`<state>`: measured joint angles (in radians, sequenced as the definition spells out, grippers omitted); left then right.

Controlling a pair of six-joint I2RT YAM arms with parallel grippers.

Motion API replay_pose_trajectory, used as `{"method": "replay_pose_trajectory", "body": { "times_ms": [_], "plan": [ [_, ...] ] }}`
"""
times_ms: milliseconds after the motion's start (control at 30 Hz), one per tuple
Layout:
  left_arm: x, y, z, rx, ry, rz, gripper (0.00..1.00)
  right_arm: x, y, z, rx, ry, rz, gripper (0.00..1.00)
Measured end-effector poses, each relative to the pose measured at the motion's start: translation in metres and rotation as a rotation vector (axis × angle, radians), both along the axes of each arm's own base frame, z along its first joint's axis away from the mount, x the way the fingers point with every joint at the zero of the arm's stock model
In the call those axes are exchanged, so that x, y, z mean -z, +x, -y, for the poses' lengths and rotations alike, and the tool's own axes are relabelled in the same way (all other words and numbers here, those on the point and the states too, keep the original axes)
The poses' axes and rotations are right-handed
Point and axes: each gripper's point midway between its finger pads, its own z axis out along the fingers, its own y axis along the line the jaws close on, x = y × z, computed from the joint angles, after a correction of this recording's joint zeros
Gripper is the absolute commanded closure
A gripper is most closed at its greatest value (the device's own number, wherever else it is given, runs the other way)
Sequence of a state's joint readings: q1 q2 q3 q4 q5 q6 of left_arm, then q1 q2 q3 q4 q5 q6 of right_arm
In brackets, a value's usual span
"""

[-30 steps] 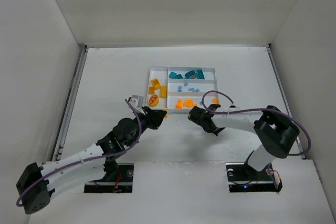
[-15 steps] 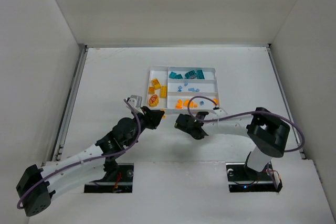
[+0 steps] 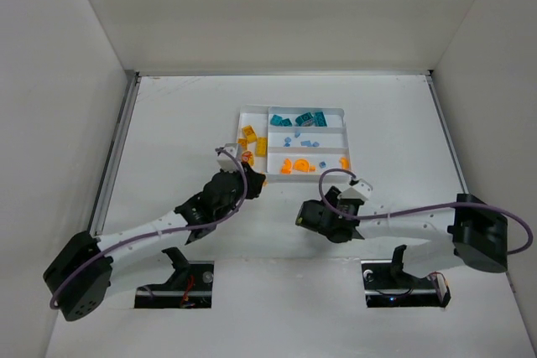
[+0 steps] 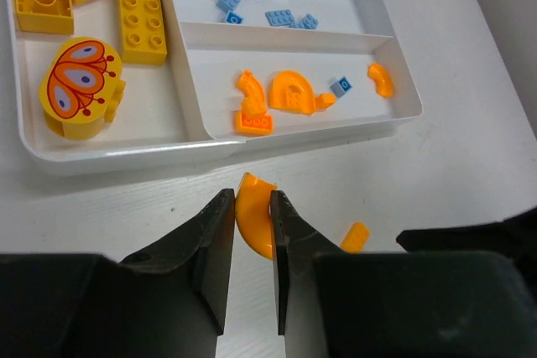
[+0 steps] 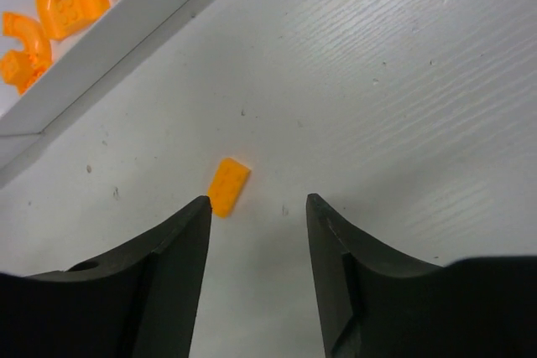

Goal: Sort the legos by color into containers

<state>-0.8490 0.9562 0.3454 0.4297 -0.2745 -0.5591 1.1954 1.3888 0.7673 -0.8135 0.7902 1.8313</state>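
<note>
White table (image 3: pixel 168 123), left end effector (image 4: pixel 249 200) pinching orange lego (image 4: pixel 254 225), right end effector (image 5: pixel 257 202) spread.

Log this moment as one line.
left jaws: shut on curved orange brick | right jaws: open, above flat orange brick on table

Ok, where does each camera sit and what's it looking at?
Top camera: high behind the arms, looking down at the table, the white tray, the left arm and the right arm, bases at the bottom.
Left wrist camera: rides the left arm, looking forward past the left claw, which pinches an orange curved piece, toward the tray.
Right wrist camera: rides the right arm, looking down at the table between the fingers of the open right claw.
Shared: both wrist views show the small orange brick on the table by the tray.
</note>
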Motion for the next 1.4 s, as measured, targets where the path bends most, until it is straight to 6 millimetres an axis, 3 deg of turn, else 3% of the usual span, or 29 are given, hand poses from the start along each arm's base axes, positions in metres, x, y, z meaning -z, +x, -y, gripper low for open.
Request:
{"method": "replay_pose_trajectory", "body": {
  "times_ms": [133, 267, 467, 533, 733, 1000, 1400],
  "plan": [
    [-0.006, 0.025, 0.018, -0.02, 0.022, -0.014, 0.87, 0.002, -0.006, 0.012, -0.058, 0.011, 0.017, 0.65],
    [-0.015, 0.069, 0.038, -0.064, 0.036, -0.008, 0.87, 0.002, -0.008, 0.018, -0.128, 0.041, 0.042, 0.72],
    [-0.009, 0.133, 0.054, -0.129, 0.073, -0.014, 0.86, -0.014, -0.002, 0.014, -0.211, 0.121, 0.11, 0.66],
    [-0.005, 0.15, 0.06, -0.137, 0.084, -0.015, 0.86, -0.019, 0.004, 0.016, -0.217, 0.134, 0.125, 0.59],
    [0.016, 0.189, 0.078, -0.139, 0.121, -0.029, 0.86, -0.031, 0.014, 0.032, -0.223, 0.15, 0.16, 0.55],
    [0.037, 0.207, 0.084, -0.139, 0.156, -0.052, 0.84, -0.04, 0.029, 0.057, -0.201, 0.16, 0.195, 0.48],
    [0.055, 0.207, 0.079, -0.154, 0.2, -0.072, 0.73, -0.003, 0.024, 0.045, -0.311, 0.058, 0.074, 0.34]
  ]
}}
